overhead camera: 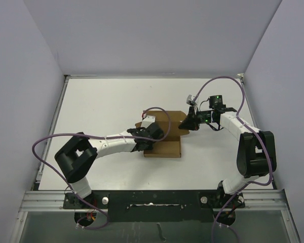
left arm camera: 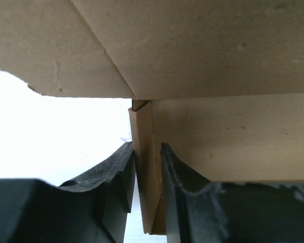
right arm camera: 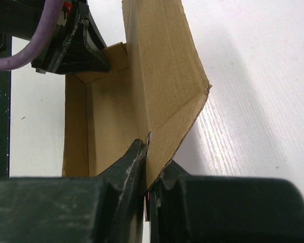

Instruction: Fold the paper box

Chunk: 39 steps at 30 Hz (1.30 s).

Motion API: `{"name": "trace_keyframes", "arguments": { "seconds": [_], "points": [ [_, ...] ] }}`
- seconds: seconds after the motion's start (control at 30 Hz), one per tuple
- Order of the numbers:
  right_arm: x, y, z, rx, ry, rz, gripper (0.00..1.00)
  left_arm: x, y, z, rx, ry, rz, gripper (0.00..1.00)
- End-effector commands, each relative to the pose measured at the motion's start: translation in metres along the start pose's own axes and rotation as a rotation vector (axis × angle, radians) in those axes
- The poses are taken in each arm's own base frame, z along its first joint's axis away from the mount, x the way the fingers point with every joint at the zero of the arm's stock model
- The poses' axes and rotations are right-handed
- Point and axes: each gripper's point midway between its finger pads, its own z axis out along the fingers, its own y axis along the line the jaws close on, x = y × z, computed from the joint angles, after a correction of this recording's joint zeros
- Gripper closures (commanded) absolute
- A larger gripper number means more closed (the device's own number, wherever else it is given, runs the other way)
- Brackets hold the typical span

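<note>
Resting on the table [overhead camera: 106,101], the paper box [overhead camera: 164,147] opens upward; left jaws clamp its upright left wall, right jaws clamp its raised right flap.

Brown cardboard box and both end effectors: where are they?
Brown cardboard paper box [overhead camera: 164,147], top view, flat near panel.
Left end effector [left arm camera: 147,157], left wrist view, between its fingertips.
Right end effector [right arm camera: 151,159], right wrist view, between its fingertips.
</note>
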Motion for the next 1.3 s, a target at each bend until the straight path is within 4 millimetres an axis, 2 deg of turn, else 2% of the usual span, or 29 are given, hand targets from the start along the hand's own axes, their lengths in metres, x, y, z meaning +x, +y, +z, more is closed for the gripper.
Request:
{"name": "trace_keyframes", "arguments": {
  "seconds": [0.0,0.1,0.27,0.3,0.4,0.53,0.6,0.7,0.8,0.93,1.03,1.1,1.2,1.27],
  "points": [
    [-0.019,-0.001,0.001,-0.017,-0.03,-0.065,1.0,-0.019,-0.005,-0.009,0.037,-0.062,-0.004,0.81],
    [-0.019,-0.001,0.0,-0.016,-0.03,-0.067,1.0,-0.018,-0.005,-0.006,0.03,-0.055,0.007,0.9],
    [-0.019,-0.001,0.0,-0.015,-0.03,-0.066,1.0,-0.022,-0.007,-0.011,0.042,-0.058,0.005,0.9],
    [-0.019,-0.001,0.0,-0.015,-0.03,-0.065,1.0,-0.024,-0.009,-0.015,0.055,-0.059,0.001,0.86],
    [-0.019,0.0,0.0,-0.016,-0.031,-0.068,1.0,-0.034,-0.016,-0.033,0.119,-0.065,-0.014,0.66],
    [-0.021,0.0,-0.001,-0.015,-0.034,-0.071,1.0,-0.05,-0.025,-0.07,0.262,-0.113,0.001,0.46],
    [-0.021,-0.001,-0.003,-0.011,-0.035,-0.07,1.0,-0.059,-0.03,-0.09,0.368,-0.157,0.021,0.35],
    [-0.023,-0.005,-0.007,0.0,-0.035,-0.063,0.97,-0.076,-0.04,-0.13,0.636,-0.215,0.108,0.2],
    [-0.024,-0.008,-0.012,0.019,-0.032,-0.061,0.82,-0.105,-0.026,-0.159,0.823,-0.216,0.085,0.17],
    [-0.029,-0.014,-0.025,0.067,-0.028,-0.083,0.57,-0.157,0.015,-0.178,0.896,-0.283,0.069,0.16],
    [-0.037,-0.019,-0.041,0.12,-0.023,-0.115,0.39,-0.184,0.039,-0.176,0.854,-0.368,0.103,0.14],
    [-0.044,-0.021,-0.059,0.153,-0.038,-0.138,0.31,-0.19,0.053,-0.164,0.8,-0.4,0.111,0.13],
    [-0.052,-0.024,-0.09,0.205,-0.085,-0.155,0.24,-0.18,0.061,-0.143,0.751,-0.405,0.111,0.11],
    [-0.053,-0.027,-0.108,0.243,-0.113,-0.151,0.22,-0.165,0.066,-0.124,0.723,-0.403,0.108,0.1]
  ]
}}
